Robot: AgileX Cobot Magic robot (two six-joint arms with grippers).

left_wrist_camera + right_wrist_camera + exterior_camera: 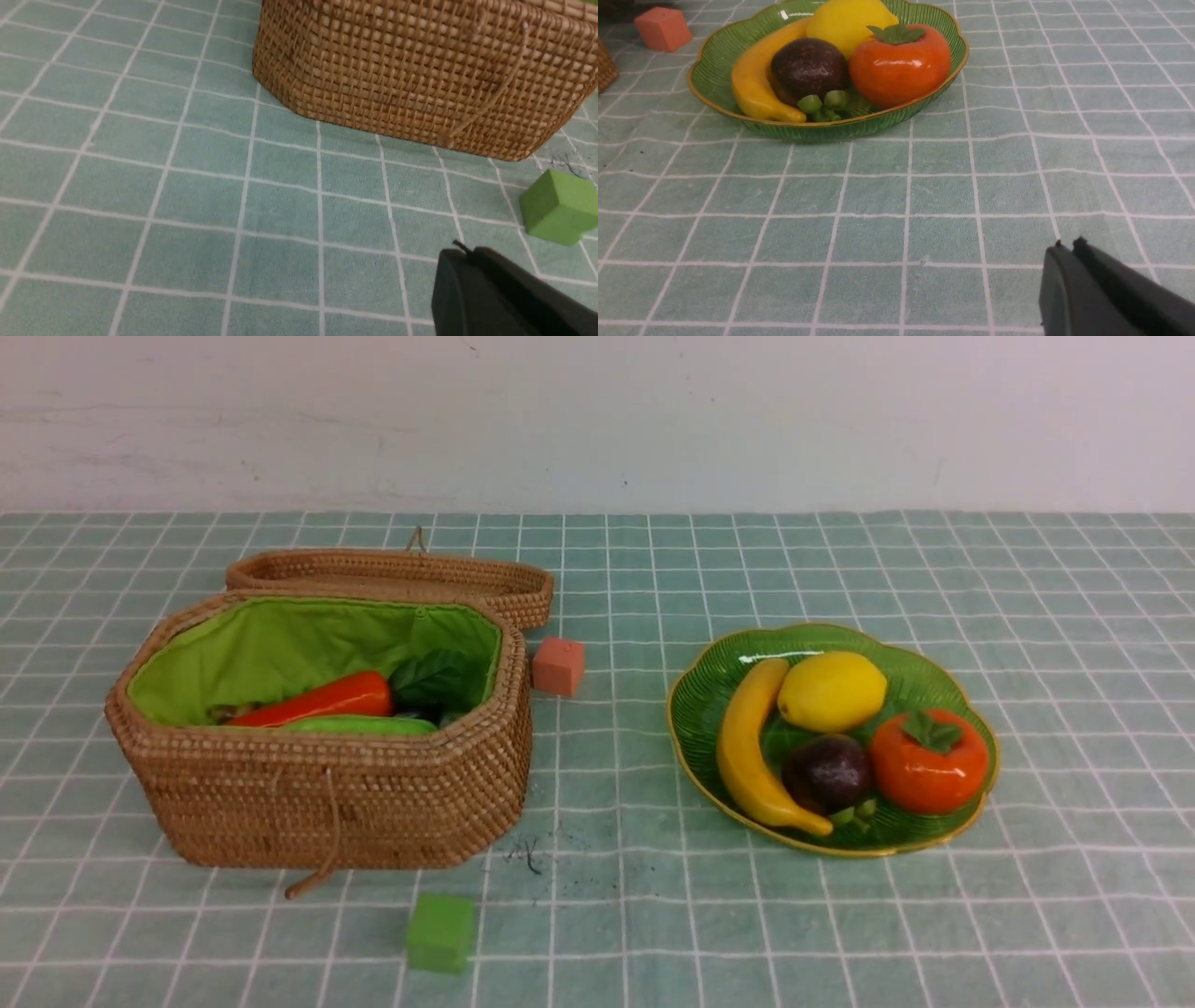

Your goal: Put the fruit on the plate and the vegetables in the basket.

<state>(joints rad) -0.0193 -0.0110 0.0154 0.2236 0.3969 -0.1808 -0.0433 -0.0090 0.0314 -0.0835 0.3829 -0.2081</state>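
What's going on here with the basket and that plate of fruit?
Nothing is being handled right now. The banana, lemon, mangosteen and persimmon all lie on the green plate. The open basket holds a red pepper and a cucumber; what lies deeper is hidden. The left gripper and right gripper are shut, empty and low over the cloth. Two small cubes sit loose on it.
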